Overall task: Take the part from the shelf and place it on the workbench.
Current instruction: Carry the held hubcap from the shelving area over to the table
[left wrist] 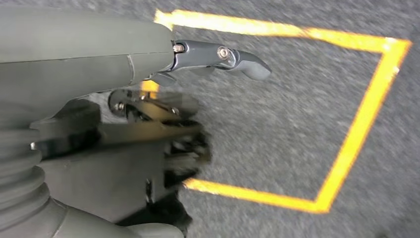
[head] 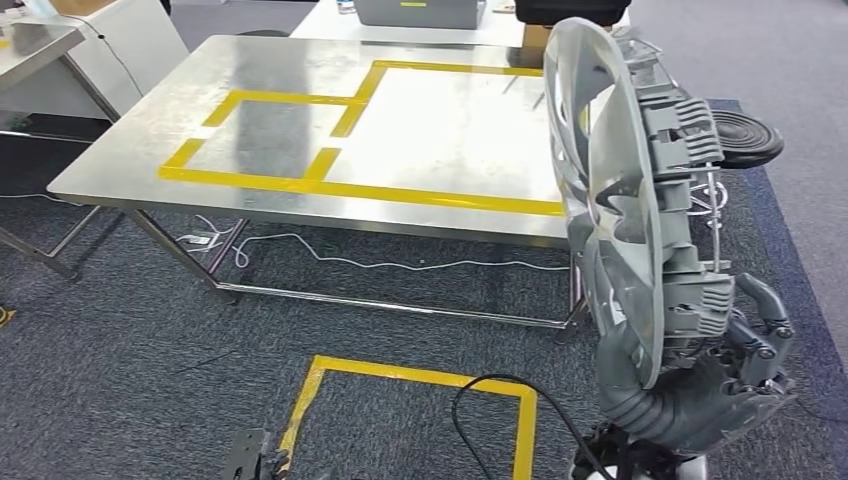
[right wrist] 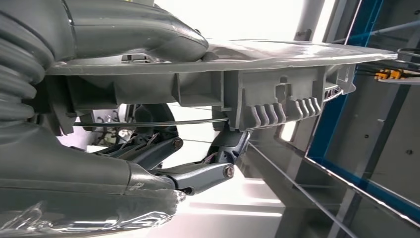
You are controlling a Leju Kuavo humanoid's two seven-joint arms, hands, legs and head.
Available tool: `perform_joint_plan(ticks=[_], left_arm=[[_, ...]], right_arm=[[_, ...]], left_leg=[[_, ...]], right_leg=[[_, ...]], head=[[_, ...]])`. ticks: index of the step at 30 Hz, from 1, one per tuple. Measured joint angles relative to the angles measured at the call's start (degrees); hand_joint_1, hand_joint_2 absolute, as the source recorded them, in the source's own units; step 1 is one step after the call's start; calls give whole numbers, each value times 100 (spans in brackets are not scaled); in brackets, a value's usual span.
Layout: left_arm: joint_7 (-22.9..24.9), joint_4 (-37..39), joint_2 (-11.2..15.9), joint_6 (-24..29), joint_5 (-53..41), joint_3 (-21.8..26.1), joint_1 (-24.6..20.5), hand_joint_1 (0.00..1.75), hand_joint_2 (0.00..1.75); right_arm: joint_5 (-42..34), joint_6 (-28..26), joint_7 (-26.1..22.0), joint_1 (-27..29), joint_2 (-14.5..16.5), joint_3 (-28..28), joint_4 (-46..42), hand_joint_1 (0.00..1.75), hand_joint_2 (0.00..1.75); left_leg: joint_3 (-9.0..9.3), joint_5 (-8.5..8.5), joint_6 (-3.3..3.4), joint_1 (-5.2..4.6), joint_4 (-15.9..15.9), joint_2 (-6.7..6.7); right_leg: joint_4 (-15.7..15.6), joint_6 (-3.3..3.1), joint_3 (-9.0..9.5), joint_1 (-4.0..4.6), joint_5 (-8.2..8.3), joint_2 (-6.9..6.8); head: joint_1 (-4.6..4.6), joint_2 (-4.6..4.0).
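Part is off the shelf and in my grasp. The grey plastic wheel cover [head: 610, 200], a ribbed disc with clip blocks and a wire ring on its back, stands on edge at the right of the head view, held up by my right hand [head: 725, 375]. In the right wrist view its fingers [right wrist: 198, 176] are curled behind the back of the cover [right wrist: 277, 89] and the thumb lies across its face, so I read that as a firm grip on the rim.

The cover is carried in the air, above the grey carpet and beside the near right corner of the steel counter [head: 300, 140] with its yellow tape outlines. It does not touch the counter.

My left hand [left wrist: 163, 114] hangs low over the carpet and the yellow tape square on the floor [left wrist: 346, 148]. It holds nothing; one finger [left wrist: 233, 57] is straight, the others are blurred, so I cannot tell whether they are spread or curled.

Judgement: pickup done, carry roughly finished. What is left is reaching over the counter, setting the cover down and releasing it.
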Motion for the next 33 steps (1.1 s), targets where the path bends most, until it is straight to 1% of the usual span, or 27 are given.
perform_joint_plan(ticks=[1, 2, 3, 5, 6, 7, 8, 9, 11, 12, 13, 14, 16, 17, 18, 19, 21, 23, 24, 26, 27, 28, 29, 30, 31, 32, 33], left_arm=[[-23, 0, 0, -52, 0, 0, -2, 0, 175], [-37, 0, 1, -83, -1, 0, -5, 0, 175], [-42, 0, 1, -93, -1, 0, -6, 0, 175], [-13, 0, 2, -44, -2, 1, 0, 0, 175], [9, 0, 0, -4, -2, 1, 5, 0, 175], [33, 0, -1, 39, -3, 2, 6, 0, 175], [47, 0, -3, 68, -3, 2, 2, 0, 175], [56, 0, -5, 82, -4, 3, 1, 0, 175], [62, 0, -5, 97, -5, 4, 4, 0, 175], [63, 0, -5, 99, -5, 4, 6, 0, 175], [66, 0, -5, 104, -5, 4, 9, 0, 175], [74, 0, -5, 116, -6, 4, 11, 0, 175], [103, 0, -5, 166, -9, 5, 12, 0, 175], [127, 0, -3, 202, -11, 6, 9, 0, 175], [149, 0, 0, 235, -14, 7, 5, 0, 175], [167, 0, 3, 263, -17, 7, 3, 0, 175], [188, 0, 4, 296, -21, 8, 0, 0, 175], [192, 0, 2, 314, -25, 9, -5, 0, 175], [195, 0, 1, 329, -29, 9, -10, 0, 175], [206, 0, -1, 375, -40, 9, -7, 0, 175], [207, 0, 0, 387, -46, 9, 0, 0, 175], [195, 0, 1, 367, -50, 10, 6, 0, 175], [175, 0, 1, 322, -54, 11, 10, 0, 175], [151, 0, 2, 263, -56, 13, 8, 0, 175], [124, 0, 2, 203, -56, 13, 5, 0, 175], [108, 0, -1, 165, -58, 13, -1, 0, 175], [108, 0, -4, 147, -72, 13, -7, 0, 175]], right_arm=[[0, 0, -1, 0, 0, 0, 0, 175, 175], [1, 0, -4, -1, -1, 0, 0, 175, 175], [2, 0, -6, 0, -1, 0, 0, 175, 175], [10, 0, -8, 1, -2, 0, 1, 175, 175], [16, 0, -8, 1, -2, 0, 0, 175, 175], [25, 0, -8, 1, -2, 0, -1, 175, 175], [31, 0, -9, 1, -2, 0, -2, 175, 175], [37, 0, -11, 1, -2, 0, -2, 175, 175], [41, 0, -13, 2, -3, 0, -2, 175, 175], [42, 0, -13, 3, -4, 0, -2, 175, 175], [42, 0, -13, 3, -4, 0, -2, 175, 175], [42, 0, -13, 3, -4, 0, -2, 175, 175], [45, 0, -13, 3, -4, 0, -1, 175, 175], [49, 0, -15, 2, -4, 1, -1, 175, 175], [54, 0, -17, 3, -4, 1, -1, 175, 175], [58, 0, -17, 4, -4, 2, -1, 175, 175], [63, 0, -11, 10, -4, 2, -3, 175, 175], [67, 0, -8, 11, -3, 3, -4, 175, 175], [69, 0, -10, 10, -3, 4, -4, 175, 175], [70, 0, -12, 10, -2, 4, -4, 175, 175], [71, 0, -12, 11, -2, 4, -4, 175, 175], [74, 0, -12, 11, -2, 4, -4, 175, 175], [78, 0, -12, 11, -2, 4, -4, 175, 175], [83, 0, -12, 11, -2, 4, -4, 175, 175], [86, 0, -13, 11, -2, 4, -4, 175, 175], [90, 0, -13, 11, -2, 4, -5, 175, 175], [100, 0, -14, 10, -2, 4, -6, 175, 175]], left_leg=[[182, 196, 28, -4, -420, 0], [330, 281, 48, -9, -752, 1], [427, 336, 64, -18, -968, 1], [473, 356, 93, -29, -1069, 0], [488, 416, 117, -25, -1085, 0], [501, 426, 146, -16, -1093, 0], [517, 420, 176, -5, -1103, 1], [534, 406, 204, 0, -1109, 2], [566, 363, 240, 0, -1108, 3], [591, 338, 247, 0, -1108, 2], [625, 310, 247, 0, -1108, 0], [674, 274, 241, 2, -1108, -3], [785, 188, 205, 0, -1107, -10], [815, 146, 176, -11, -1095, -12], [824, 119, 151, -24, -1090, -12], [817, 105, 130, -38, -1087, -9], [812, 84, 93, -40, -1095, 1], [734, -59, 40, -32, -911, 3], [606, -203, 14, -28, -650, 2], [167, -535, -15, -23, 151, 0], [-43, -621, -22, -19, 487, 0], [-180, -597, -25, -17, 657, 0], [-205, -453, -23, -13, 601, 0], [-116, -218, -20, -8, 328, 0], [43, 30, -15, -1, -64, 0], [209, 186, -5, 2, -474, 0], [335, 259, 14, 0, -773, -3]], right_leg=[[7, 19, 36, 10, -18, 5], [10, 47, 62, 18, -29, 12], [11, 84, 76, 24, -25, 19], [6, 150, 89, 24, -14, 27], [19, 180, 85, 18, -28, 21], [94, 206, 54, 14, -81, 6], [274, 235, -34, 10, -180, -11], [581, 259, -191, 4, -322, -29], [1417, 294, -655, -4, -610, -46], [1699, 304, -841, -6, -651, -48], [1770, 307, -926, -8, -581, -50], [1566, 307, -869, -12, -387, -54], [777, 309, -521, -16, 72, -81], [414, 304, -349, -18, 196, -94], [205, 289, -250, -17, 236, -101], [129, 268, -214, -12, 203, -97], [101, 198, -220, -11, 177, -69], [85, 131, -200, -23, 156, -59], [75, 101, -184, -33, 147, -62], [75, 66, -172, -31, 127, -64], [75, 58, -167, -31, 120, -59], [76, 56, -159, -31, 113, -52], [76, 59, -144, -34, 105, -41], [76, 70, -124, -38, 94, -30], [75, 88, -103, -43, 69, -16], [87, 114, -96, -36, 27, -2], [85, 146, -91, -33, -27, 11]], head=[[0, 0], [0, 0], [0, 0], [-1, 0], [-3, 0], [5, 0], [17, 0], [27, 0], [44, 0], [43, 0], [46, 0], [45, 0], [47, 0], [52, 0], [46, 0], [31, 0], [-2, 0], [-19, 0], [-29, 0], [-43, 0], [-44, 0], [-44, 0], [-45, 0], [-44, 0], [-45, 0], [-47, 0], [-45, 0]])
